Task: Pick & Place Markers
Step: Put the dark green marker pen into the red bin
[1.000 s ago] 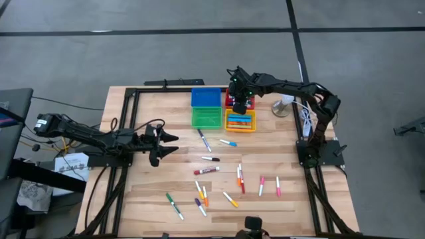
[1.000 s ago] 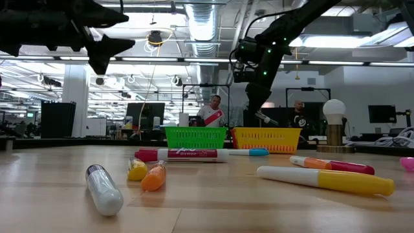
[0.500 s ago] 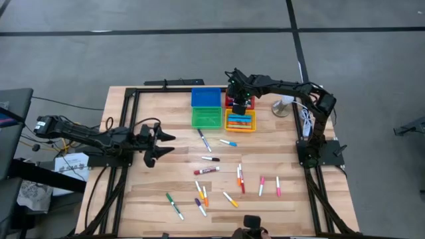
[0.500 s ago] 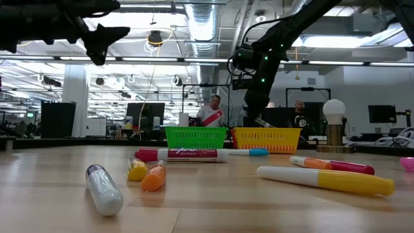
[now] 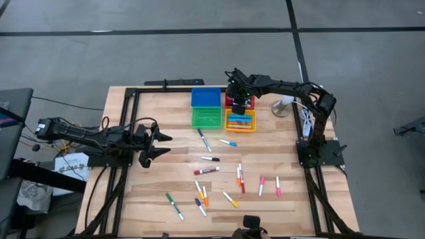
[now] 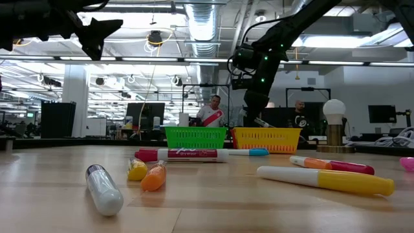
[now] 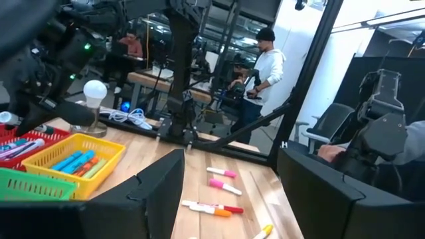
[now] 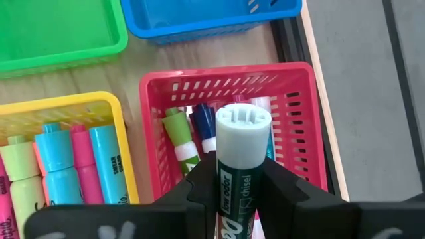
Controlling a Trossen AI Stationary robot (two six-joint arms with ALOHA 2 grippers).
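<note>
My right gripper [image 5: 240, 101] hangs over the red bin [image 8: 300, 136] at the table's far side, pointing steeply down and shut on a marker [image 8: 242, 159] with a dark green label and a white end. Several markers [image 8: 189, 136] lie inside the red bin. More markers [image 5: 207, 170] lie scattered on the wooden table nearer the front. My left gripper [image 5: 158, 141] is raised above the table's left side, pointing level across it; its fingers stand open with nothing between them. My right gripper pinches the marker's labelled barrel [image 8: 234, 194] between its two fingers [image 8: 199, 196], one on each side. The marker lies across the fingers, its white end [image 8: 243, 129] sticking out sideways and tipped up, lifted clear of the bin.
The yellow bin [image 8: 99, 106] holds blue, pink and yellow markers beside the red one. Green [image 5: 206, 117] and blue [image 5: 206, 97] bins stand to their left. A white lamp [image 5: 284, 106] stands at the far right, and people show in the room beyond the table.
My left gripper has drawn back toward the table's left edge and risen a little, staying open.
</note>
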